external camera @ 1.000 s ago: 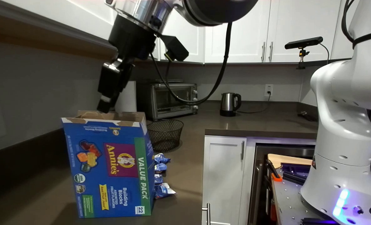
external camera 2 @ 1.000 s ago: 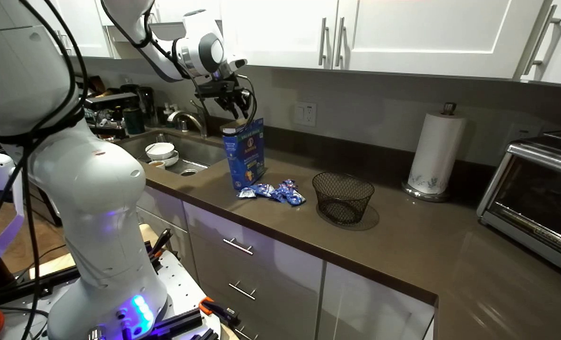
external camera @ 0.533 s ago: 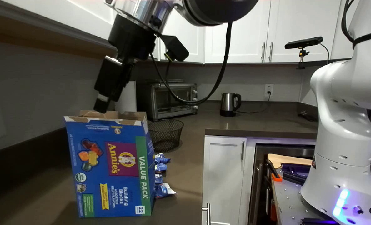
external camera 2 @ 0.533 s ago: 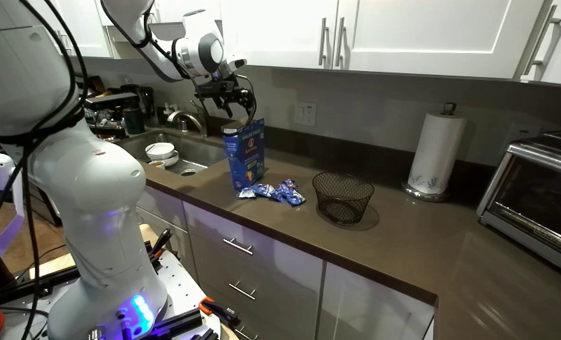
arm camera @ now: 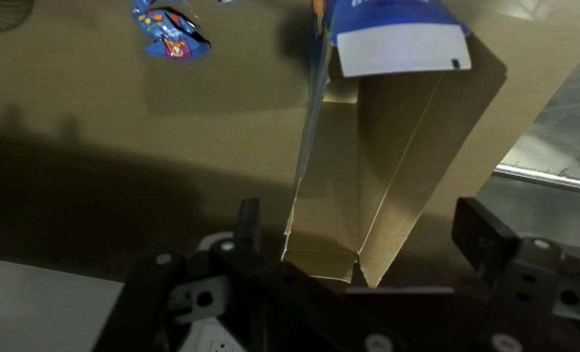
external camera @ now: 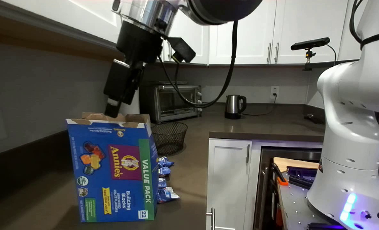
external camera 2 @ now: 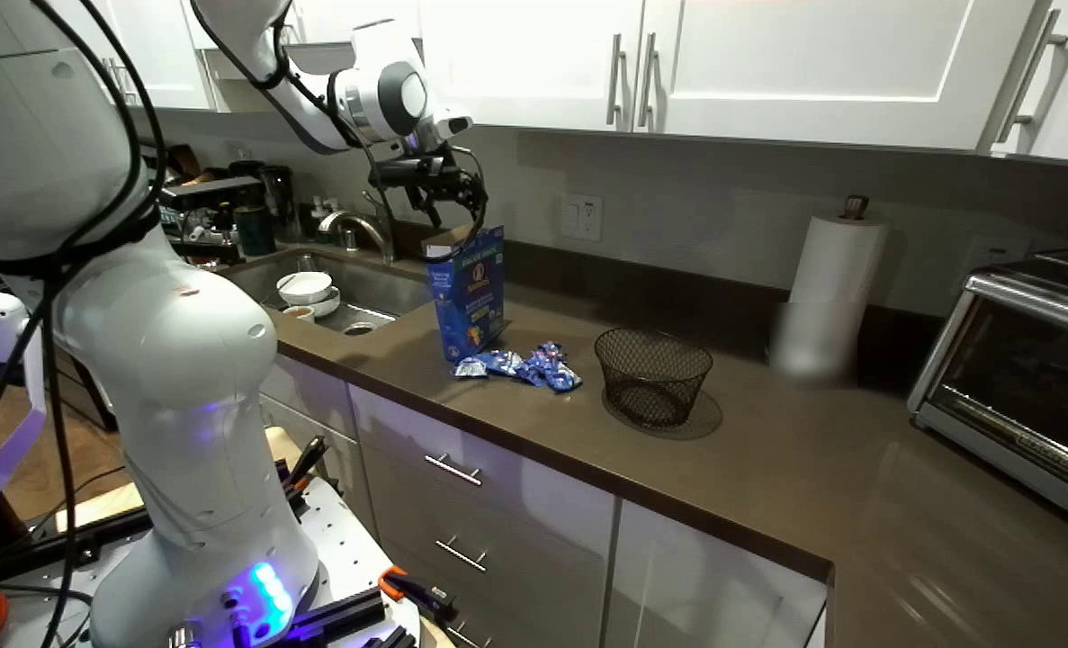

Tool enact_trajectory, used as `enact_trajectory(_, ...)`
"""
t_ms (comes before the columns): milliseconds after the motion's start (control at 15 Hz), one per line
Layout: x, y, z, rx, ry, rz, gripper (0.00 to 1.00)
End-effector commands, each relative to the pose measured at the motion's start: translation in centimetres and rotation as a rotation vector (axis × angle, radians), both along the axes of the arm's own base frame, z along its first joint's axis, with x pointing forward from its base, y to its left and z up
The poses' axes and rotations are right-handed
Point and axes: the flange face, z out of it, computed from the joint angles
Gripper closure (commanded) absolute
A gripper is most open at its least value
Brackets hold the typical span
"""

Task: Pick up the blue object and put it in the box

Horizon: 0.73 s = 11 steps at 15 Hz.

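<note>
Carton (external camera: pixel 112 171) reads "Annie's", "VALUE PACK"; pouches (external camera 2: pixel 553 370) beside; spread tool (arm camera: pixel 358 215) above.

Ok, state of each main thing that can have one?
Black two-finger gripper: open
Large blue cardboard carton: standing, top open
Small crinkly blue pouches: lying beside the carton
Black wire-mesh basket: upright
Steel toaster oven: door shut
White cabinet doors: shut
Steel kettle: upright
White paper-towel roll: upright

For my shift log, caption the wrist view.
Looking down into the open box past wide-spread jaws, a blue pouch on the counter beside it.
</note>
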Motion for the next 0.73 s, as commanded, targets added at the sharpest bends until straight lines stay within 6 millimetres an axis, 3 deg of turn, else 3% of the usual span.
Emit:
enact_trajectory(0, -0.5, -0.7, 0.9, -0.022, 0.018, -0.06, 0.0)
enact_trajectory(667, -1.8, -2.4, 2.0, -0.042, 0.116, -0.216, 0.0)
